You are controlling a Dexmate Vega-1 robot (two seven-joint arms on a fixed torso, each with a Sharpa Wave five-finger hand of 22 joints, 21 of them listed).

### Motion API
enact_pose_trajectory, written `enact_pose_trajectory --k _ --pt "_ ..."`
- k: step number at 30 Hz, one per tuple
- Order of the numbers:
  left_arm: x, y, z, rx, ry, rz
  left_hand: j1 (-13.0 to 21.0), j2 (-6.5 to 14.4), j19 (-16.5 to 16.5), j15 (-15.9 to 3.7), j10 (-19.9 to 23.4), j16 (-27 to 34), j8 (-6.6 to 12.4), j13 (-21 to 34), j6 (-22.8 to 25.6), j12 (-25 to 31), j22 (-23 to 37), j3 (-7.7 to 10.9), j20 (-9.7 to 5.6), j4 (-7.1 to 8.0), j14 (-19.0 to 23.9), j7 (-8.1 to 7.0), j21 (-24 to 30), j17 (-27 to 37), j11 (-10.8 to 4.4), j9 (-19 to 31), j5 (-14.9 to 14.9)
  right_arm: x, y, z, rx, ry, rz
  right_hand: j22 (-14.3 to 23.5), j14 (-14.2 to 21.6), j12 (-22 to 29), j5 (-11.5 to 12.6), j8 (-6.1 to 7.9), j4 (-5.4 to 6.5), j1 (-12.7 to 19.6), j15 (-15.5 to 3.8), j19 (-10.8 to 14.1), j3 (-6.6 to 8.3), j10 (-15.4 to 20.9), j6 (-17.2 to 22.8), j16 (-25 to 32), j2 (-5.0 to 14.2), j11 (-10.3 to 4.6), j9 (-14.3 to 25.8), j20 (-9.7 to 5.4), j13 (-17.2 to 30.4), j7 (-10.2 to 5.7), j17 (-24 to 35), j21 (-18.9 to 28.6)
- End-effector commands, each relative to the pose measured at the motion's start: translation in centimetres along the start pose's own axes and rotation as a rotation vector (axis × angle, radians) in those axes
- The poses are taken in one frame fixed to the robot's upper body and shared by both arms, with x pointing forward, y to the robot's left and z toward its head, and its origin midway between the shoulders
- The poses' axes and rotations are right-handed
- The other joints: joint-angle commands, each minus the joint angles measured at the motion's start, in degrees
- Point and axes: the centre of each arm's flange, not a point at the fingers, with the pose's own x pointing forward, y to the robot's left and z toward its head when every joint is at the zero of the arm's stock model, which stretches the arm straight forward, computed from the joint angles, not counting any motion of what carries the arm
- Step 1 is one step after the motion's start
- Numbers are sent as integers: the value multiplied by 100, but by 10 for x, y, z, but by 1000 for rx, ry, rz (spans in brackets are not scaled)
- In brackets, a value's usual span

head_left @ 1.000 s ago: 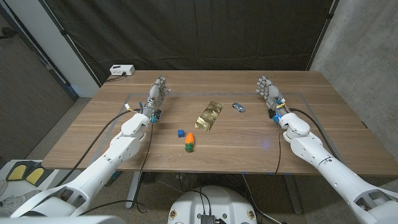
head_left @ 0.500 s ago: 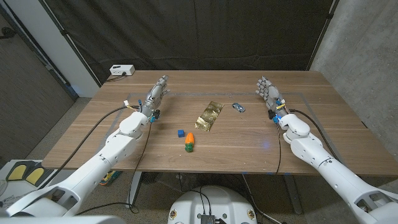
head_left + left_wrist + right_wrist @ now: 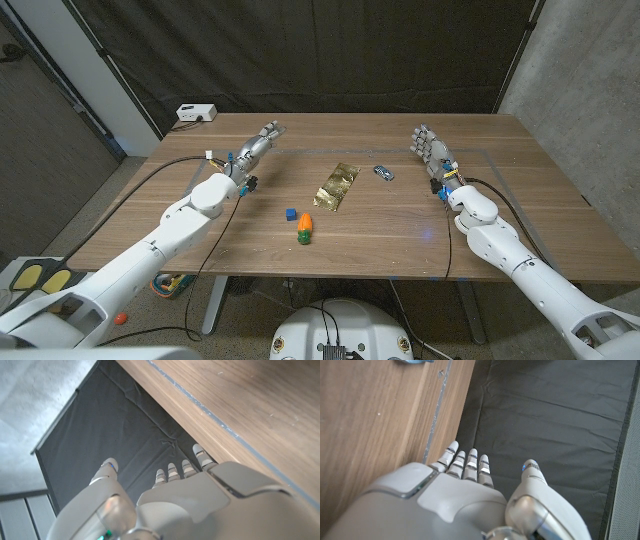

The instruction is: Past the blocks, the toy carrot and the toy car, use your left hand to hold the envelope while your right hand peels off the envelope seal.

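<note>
Item: wooden surface point(image 3: 400, 240) with task set, status at this moment. Envelope point(image 3: 336, 186): gold, shiny, lying flat near the middle of the surface, long axis running from near-left to far-right; seal apparently unpeeled, though too small to tell for certain; no hand touching it. Toy car point(image 3: 383, 172): blue and white, just to the right of the envelope's far end, apart from it. Toy carrot point(image 3: 305, 227): orange with green end, on the near side of the envelope, with one blue block point(image 3: 291, 214) just to its left; a green piece at the carrot's near end may be a second block or the carrot's top, cannot tell which. Left hand point(image 3: 254, 148): on the far left of the surface, well apart from the envelope, fingers point(image 3: 172, 471) stretched out together and pointing far-right, grasping nothing. Right hand point(image 3: 430, 148): on the far right, beyond the toy car, well apart from the envelope, fingers point(image 3: 465, 461) released and extended upward, grasping nothing. Progress, as judged: none of the task's steps done; the left hand has yet to reach and pin the envelope, the right hand has yet to find and peel the seal. White box point(image 3: 195, 113): at the far left corner, cable attached. Markings: no brand, label or writing legible on any item; envelope face reads as plain foil.
</note>
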Motion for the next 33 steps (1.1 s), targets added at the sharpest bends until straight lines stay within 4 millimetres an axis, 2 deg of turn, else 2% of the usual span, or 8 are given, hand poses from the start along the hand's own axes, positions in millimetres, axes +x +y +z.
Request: enact_pose_trajectory --k 1,5,8,22,24,33 --pt "4 -7 34 269 -57 -121 98 -10 -457 21 -33 -10 1 8 27 10 24 11 68 -70 -30 -29 -7 18 24 14 -40 -8 0 1 -1 -11 -15 13 34 34 36 23 -10 76 2 -22 16 29 31 38 1 4 22 0 32 -38 18 -8" --pt "6 -10 43 340 -75 -154 163 -40 -444 31 -47 -21 8 10 57 -1 24 11 90 -121 -54 -22 -15 20 34 16 -47 -10 0 0 4 -12 -21 13 36 36 35 25 -10 77 10 -19 15 34 35 37 2 3 22 7 32 -43 19 -16" --pt "6 -13 50 387 -91 -177 334 -123 -414 21 -33 -28 27 16 153 -9 26 8 84 -251 -65 -66 -38 24 22 22 -60 -11 1 0 5 -13 -22 13 38 35 35 26 -10 76 16 -17 14 32 39 37 2 0 22 7 32 -39 19 -21" --pt "3 -24 74 639 -149 -247 671 -280 -228 2 99 5 93 23 435 17 28 -3 117 -486 52 -109 -31 29 12 28 -61 -12 3 -2 7 -18 -27 15 39 38 34 29 -8 77 16 -8 10 38 49 35 5 10 22 15 32 -37 20 -42" --pt "3 -26 77 670 -155 -254 742 -303 -200 10 151 16 88 24 449 31 27 -1 103 -528 93 -105 -33 30 -47 29 -55 -12 3 -3 14 -17 -32 15 39 40 34 29 -8 76 14 -8 9 42 49 35 6 15 22 14 32 -37 20 -46" --pt "3 -36 87 792 -176 -305 1147 -407 -36 -102 428 74 99 31 629 97 21 13 97 -700 358 -123 -46 40 -115 32 -10 -11 3 -4 12 -17 -31 15 49 39 33 29 -7 77 18 -2 7 40 54 37 8 5 22 17 32 -43 20 -60"
